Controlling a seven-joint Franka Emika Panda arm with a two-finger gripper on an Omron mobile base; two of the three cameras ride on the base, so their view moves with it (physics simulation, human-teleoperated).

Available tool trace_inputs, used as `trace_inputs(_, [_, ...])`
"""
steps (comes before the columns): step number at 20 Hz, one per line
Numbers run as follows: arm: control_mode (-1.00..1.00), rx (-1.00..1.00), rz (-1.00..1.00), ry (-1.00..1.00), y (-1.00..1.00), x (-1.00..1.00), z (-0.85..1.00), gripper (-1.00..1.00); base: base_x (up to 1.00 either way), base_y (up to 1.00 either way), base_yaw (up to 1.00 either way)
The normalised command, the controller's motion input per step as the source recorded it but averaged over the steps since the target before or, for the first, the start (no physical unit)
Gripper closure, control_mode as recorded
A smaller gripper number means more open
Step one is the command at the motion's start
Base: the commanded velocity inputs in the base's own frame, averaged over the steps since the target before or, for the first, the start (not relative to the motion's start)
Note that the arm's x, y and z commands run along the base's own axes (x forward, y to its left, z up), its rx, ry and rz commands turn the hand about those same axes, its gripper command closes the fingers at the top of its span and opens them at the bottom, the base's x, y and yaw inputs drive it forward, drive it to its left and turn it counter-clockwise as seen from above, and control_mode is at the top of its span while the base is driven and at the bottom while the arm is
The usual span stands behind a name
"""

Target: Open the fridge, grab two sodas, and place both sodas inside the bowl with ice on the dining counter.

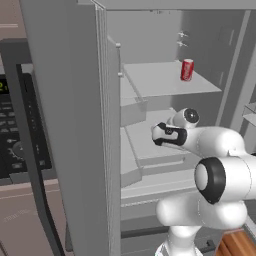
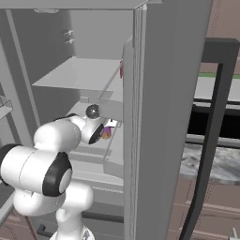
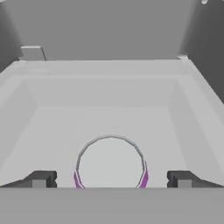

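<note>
Nearest the hand camera stand the two dark finger tips (image 3: 40, 179) of the white arm's gripper (image 3: 111, 180), set wide apart. Between them, touched by neither, is the pale round top of the purple-magenta cylindrical soda can (image 3: 110, 162), seen from above with thin magenta slivers of its side at the lower left and right. The can stands in a pale grey bin-like compartment with sloping walls inside the tall grey fridge (image 1: 75, 125).

In the left base view, a black appliance with a dark control panel (image 1: 15, 130) sits at far left. The open grey fridge door comes next, edge on, with its door shelves. Then comes the interior, where the red cylindrical soda can with white marking (image 1: 187, 69) stands upright on the flat upper shelf (image 1: 160, 80) toward the back. Below and in front of it, the arm reaches into the lower compartment.

In the right base view the purple can (image 2: 107, 133) peeks out just beside the wrist, low in the fridge.
</note>
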Motion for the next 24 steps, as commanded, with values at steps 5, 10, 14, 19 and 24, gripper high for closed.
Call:
trace_inputs(5, [-1.0,0.0,0.0,0.0,0.0,0.07,-0.12,-1.0,0.0,0.0,0.0])
trace_inputs(10, [-1.0,0.0,0.0,0.0,0.0,0.04,-0.18,-1.0,0.0,0.0,0.0])
trace_inputs(14, [-1.0,0.0,0.0,0.0,0.0,0.05,-0.2,-1.0,0.0,0.0,0.0])
trace_inputs(19, [-1.0,0.0,0.0,0.0,0.0,0.07,-0.17,1.0,0.0,0.0,0.0])
trace_inputs(24, [-1.0,0.0,0.0,0.0,0.0,0.06,-0.15,1.0,0.0,0.0,0.0])
